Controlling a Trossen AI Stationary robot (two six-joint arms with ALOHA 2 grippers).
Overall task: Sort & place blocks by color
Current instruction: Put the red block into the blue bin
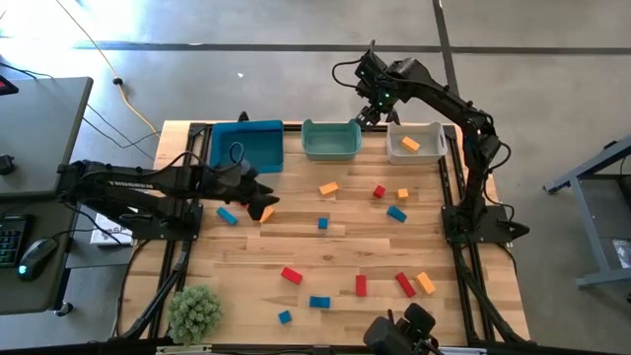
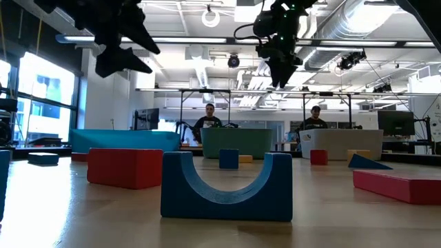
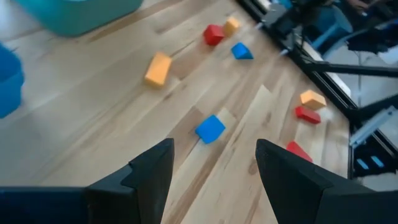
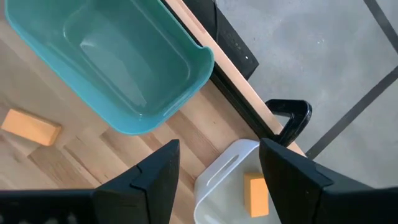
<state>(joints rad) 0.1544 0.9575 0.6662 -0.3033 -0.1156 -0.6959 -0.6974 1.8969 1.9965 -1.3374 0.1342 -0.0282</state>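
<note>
Red, blue and orange blocks lie scattered flat on the wooden table (image 1: pixel 246 266). My left gripper (image 1: pixel 262 200) (image 3: pixel 214 149) hovers open, in front of the blue bin (image 1: pixel 246 146) and beside an orange block (image 1: pixel 267 213). A blue cube (image 3: pixel 210 129) and an orange bar (image 3: pixel 158 68) lie ahead of it. My right gripper (image 1: pixel 371 115) (image 4: pixel 217 152) is open and empty, high between the teal bin (image 1: pixel 330 140) (image 4: pixel 124 62) and the white-grey bin (image 1: pixel 414 143) (image 4: pixel 217 186). One orange block (image 4: pixel 256 194) lies in the white-grey bin.
The three bins stand in a row along the table's far edge. A green plant (image 1: pixel 194 313) sits at the near left corner. In the low view a blue arch block (image 2: pixel 226 186) and a red block (image 2: pixel 125 167) lie close to the near edge. Two people sit beyond the table.
</note>
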